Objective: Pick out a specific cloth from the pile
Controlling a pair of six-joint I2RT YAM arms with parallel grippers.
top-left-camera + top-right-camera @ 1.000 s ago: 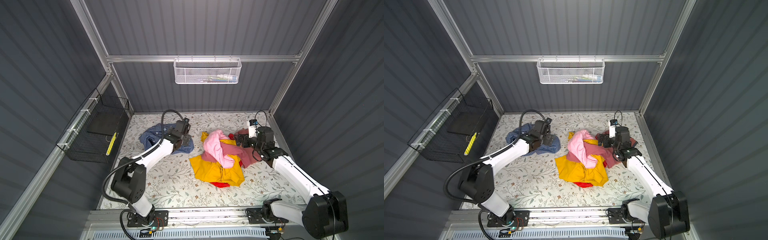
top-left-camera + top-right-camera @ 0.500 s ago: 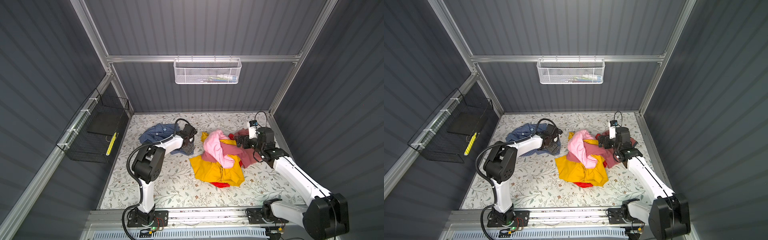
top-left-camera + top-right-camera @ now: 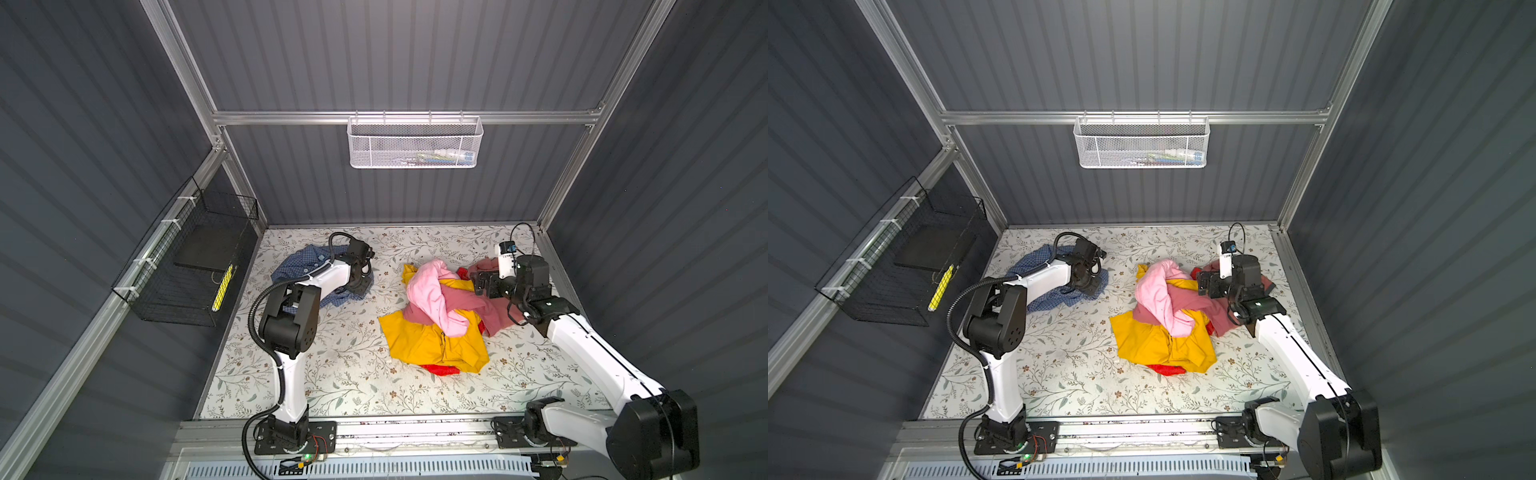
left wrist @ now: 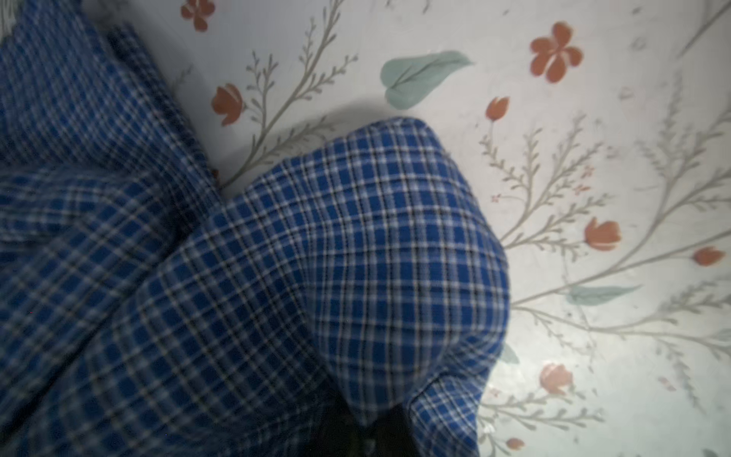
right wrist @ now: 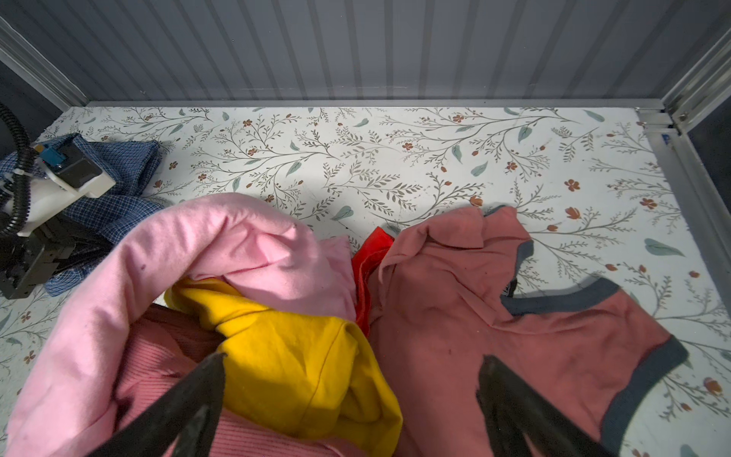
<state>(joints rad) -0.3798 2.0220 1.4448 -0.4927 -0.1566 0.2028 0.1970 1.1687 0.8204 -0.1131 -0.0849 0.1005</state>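
**Handling and appearance of the target garment.** The blue-and-white small-checked woven shirt [image 3: 299, 270] is thin, soft fabric, judged light and limp. It will drape and trail from whatever point is held rather than keep its shape, and a shallow pinch could slip off the smooth weave. A doubled fold or a hem near its edge offers the surest hold, better than a single flat layer.

The checked shirt [image 4: 356, 257] is crumpled into ridges. Its fine grid of dark blue squares crossed by white lines is sharp in the left wrist view.

It lies on the floral-printed tabletop [image 3: 353, 374], apart from the pile [image 3: 432, 332] and on the side of the pile nearer the left arm, with a strip of bare tabletop between the two.

The left gripper [image 3: 360, 286] sits on the shirt's edge nearest the pile. Its jaws are closed, and a raised fold of check runs down into them in the wrist view, so it appears to pinch the fabric.

The right gripper [image 5: 352, 358] hangs over the pile with its jaws spread wide and holds nothing. Below it are the mustard-yellow garment [image 5: 300, 356], the light pink garment [image 5: 221, 241] and the dusty-rose garment [image 5: 474, 316].
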